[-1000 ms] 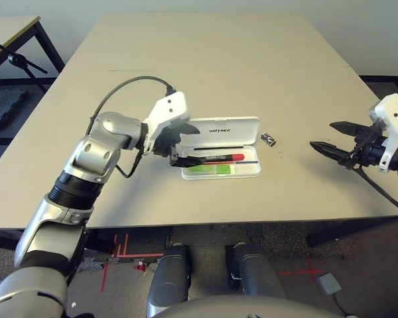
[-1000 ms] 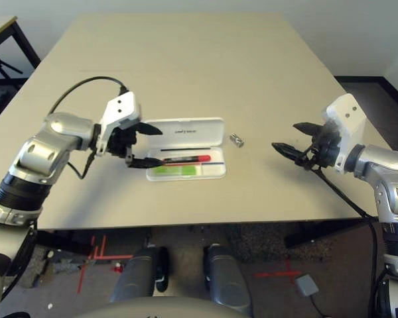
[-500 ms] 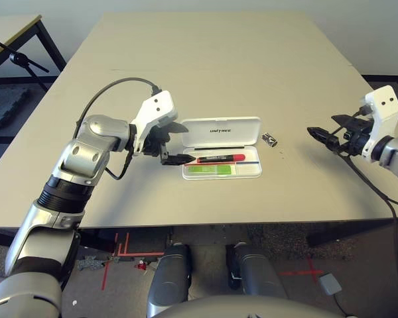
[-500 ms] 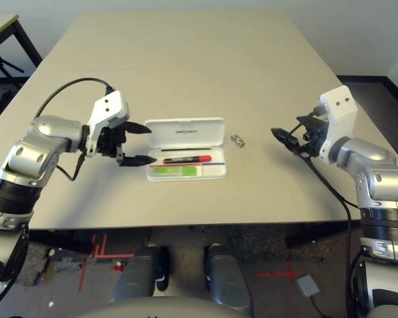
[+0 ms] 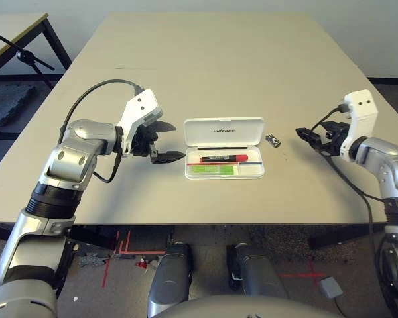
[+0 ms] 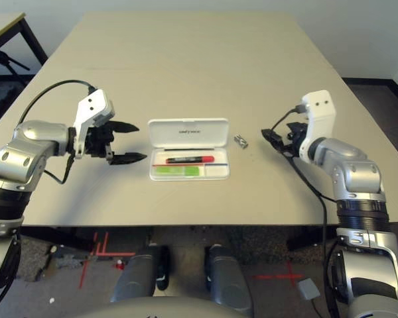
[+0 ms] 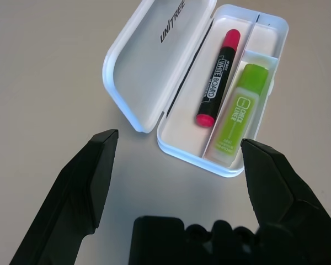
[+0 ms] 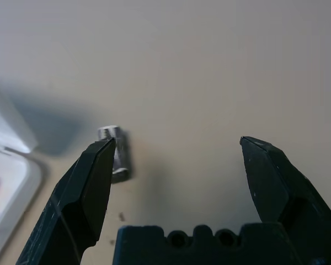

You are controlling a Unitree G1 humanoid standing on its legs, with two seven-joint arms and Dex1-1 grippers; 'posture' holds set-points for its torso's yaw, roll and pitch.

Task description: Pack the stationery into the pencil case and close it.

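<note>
The white pencil case [image 5: 205,138] lies open at the table's middle, its lid [image 7: 149,61] flat behind the tray. In the tray lie the black marker with red cap [image 5: 223,158] and the light-green highlighter [image 5: 211,169], also seen as marker [image 7: 216,80] and highlighter [image 7: 237,116]. The tiny dark metallic piece [image 5: 272,140] rests on the table just right of the case. My left gripper [image 5: 176,141] hovers open, left of the case and holding nothing. My right gripper [image 5: 306,137] is open, a short way right of the metallic piece [image 8: 119,157], which sits by one fingertip [image 8: 102,152].
The beige table [image 5: 225,59] stretches wide behind the case. A second table [image 5: 13,26] and a black stand [image 5: 28,58] are off to the far left. The right arm's black cable [image 5: 348,185] trails over the table's front right edge.
My left gripper has drawn back leftward, away from the case's tray, and stays open. The right gripper has moved left toward the metallic piece. The marker stays in the tray.
</note>
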